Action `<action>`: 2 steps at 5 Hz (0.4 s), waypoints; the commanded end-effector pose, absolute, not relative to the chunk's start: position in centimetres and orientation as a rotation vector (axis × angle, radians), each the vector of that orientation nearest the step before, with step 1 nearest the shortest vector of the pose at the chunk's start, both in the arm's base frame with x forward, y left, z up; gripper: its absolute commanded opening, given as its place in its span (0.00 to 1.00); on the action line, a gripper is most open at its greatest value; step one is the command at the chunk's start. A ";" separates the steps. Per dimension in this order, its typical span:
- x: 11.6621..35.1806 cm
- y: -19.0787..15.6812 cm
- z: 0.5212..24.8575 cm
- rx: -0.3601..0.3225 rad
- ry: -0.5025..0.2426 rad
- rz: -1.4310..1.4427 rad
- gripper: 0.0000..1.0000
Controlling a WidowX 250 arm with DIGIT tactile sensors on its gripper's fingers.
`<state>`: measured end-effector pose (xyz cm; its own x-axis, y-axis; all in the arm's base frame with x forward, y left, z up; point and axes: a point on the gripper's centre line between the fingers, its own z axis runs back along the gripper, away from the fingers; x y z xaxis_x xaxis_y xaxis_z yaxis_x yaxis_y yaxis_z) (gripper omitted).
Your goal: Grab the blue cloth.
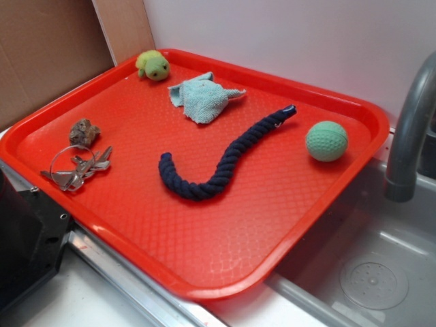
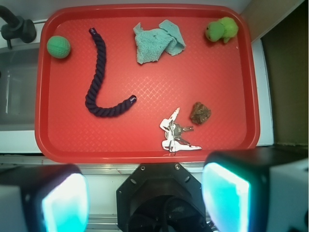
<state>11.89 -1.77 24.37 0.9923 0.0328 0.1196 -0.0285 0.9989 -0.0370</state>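
Jaws apart, nothing between them; gripper (image 2: 145,198) sits off the tray's near edge at 6 o'clock in the wrist view, both pads (image 2: 65,203) over the bench rim. Red tray (image 2: 145,147) ahead. Keys (image 2: 175,135) closest, brown lump (image 2: 200,112) just beside at 2 o'clock of them. Navy rope (image 2: 96,77) curls at 10 o'clock. Blue cloth (image 2: 157,42) lies crumpled near the far edge at 12 o'clock, untouched. Green toy (image 2: 221,30) at 1 o'clock, green ball (image 2: 58,47) far left corner. Faucet (image 1: 412,122) stands over the sink beyond.
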 end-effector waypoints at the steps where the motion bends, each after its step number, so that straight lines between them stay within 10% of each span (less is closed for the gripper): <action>1: 11.9 -1.8 24.4 -0.035 -0.120 0.031 1.00; 2: 16.0 1.2 19.4 0.018 -0.072 0.249 1.00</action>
